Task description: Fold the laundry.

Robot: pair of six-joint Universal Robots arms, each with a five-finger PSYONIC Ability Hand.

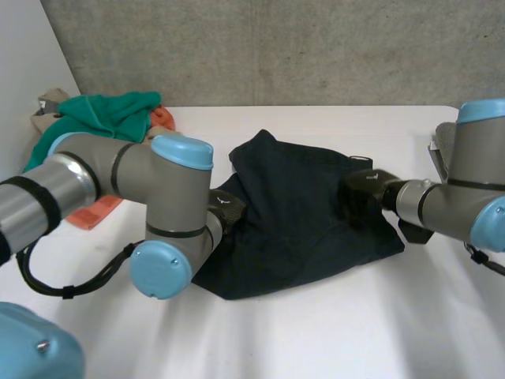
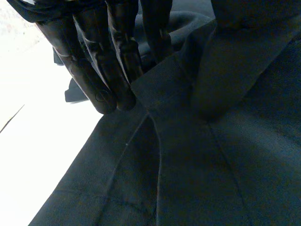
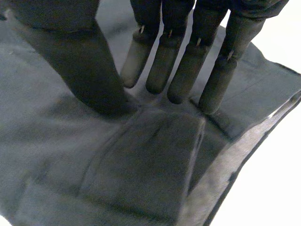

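Note:
A dark navy garment (image 1: pixel 304 209) lies crumpled in the middle of the white table (image 1: pixel 331 332). My left hand (image 1: pixel 226 212) is at its left edge. In the left wrist view the fingers (image 2: pixel 113 61) and the thumb (image 2: pixel 230 61) pinch a raised fold of the garment (image 2: pixel 164 89) between them. My right hand (image 1: pixel 363 195) is at the garment's right edge. Its straight fingers (image 3: pixel 183 70) and thumb (image 3: pixel 84 66) rest on the garment (image 3: pixel 150 160), spread apart, near a hemmed edge (image 3: pixel 244 155).
A pile of green, orange and beige laundry (image 1: pixel 110 114) sits at the table's back left, partly behind my left arm (image 1: pixel 150 181). A grey object (image 1: pixel 442 146) lies at the right edge by my right arm. A concrete wall stands behind the table.

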